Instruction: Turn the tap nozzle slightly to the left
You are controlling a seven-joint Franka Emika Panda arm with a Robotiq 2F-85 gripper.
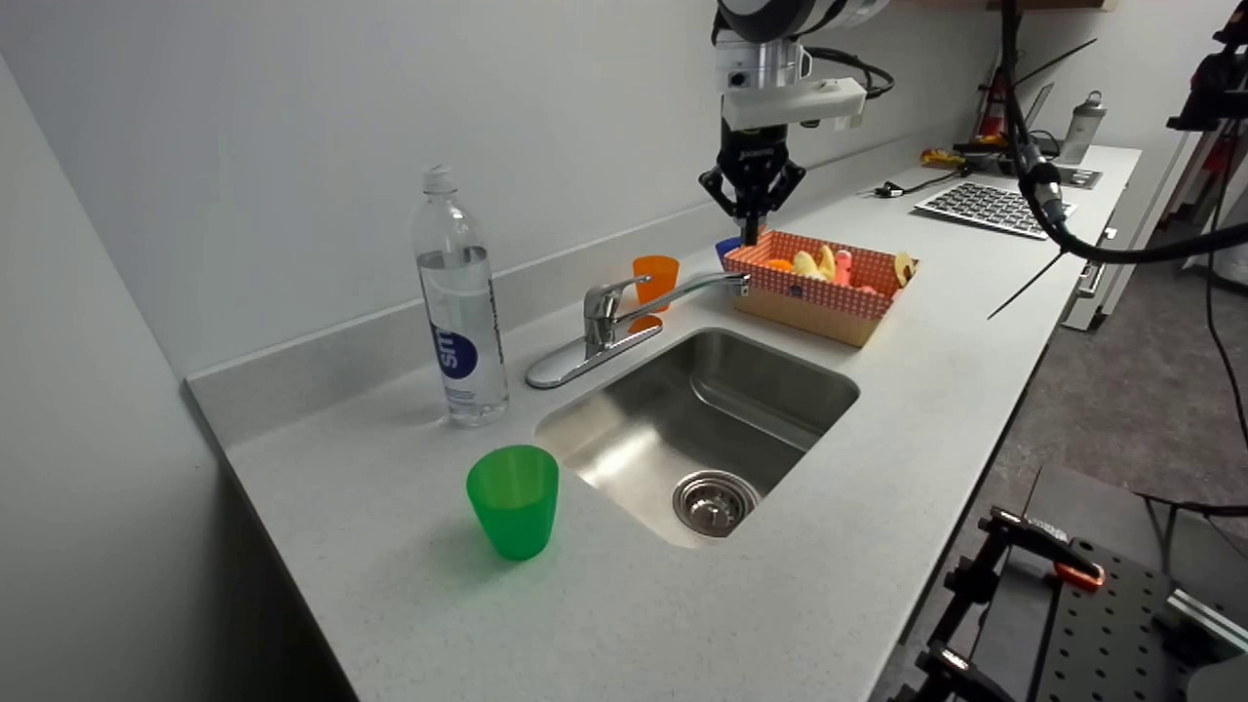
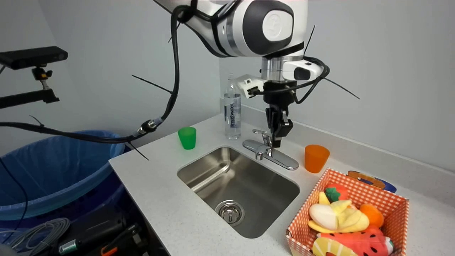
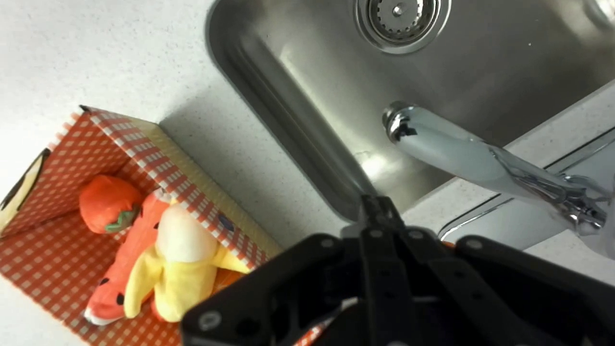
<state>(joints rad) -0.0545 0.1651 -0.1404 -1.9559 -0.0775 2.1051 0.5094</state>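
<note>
The tap nozzle (image 3: 475, 161) is mounted along one edge of the sink (image 2: 256, 199) and extended over it. Near the sink, the tool (image 1: 749, 234) is suspended above the desk (image 2: 160, 185), its fingers pressed narrowly together. Beside the sink, soft toys (image 2: 339, 215) are gathered in a checked box (image 1: 795, 312).

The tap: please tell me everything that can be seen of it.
The tap is shiny chrome, seemingly metal, with a slender spout, a small lever on top and a long, round-ended base plate. It stands upright on the counter, between the sink and the wall. In the wrist view, the spout's tip reaches over the sink. No running water shows. The gripper is near, but the wrist view shows a gap between them.
</note>
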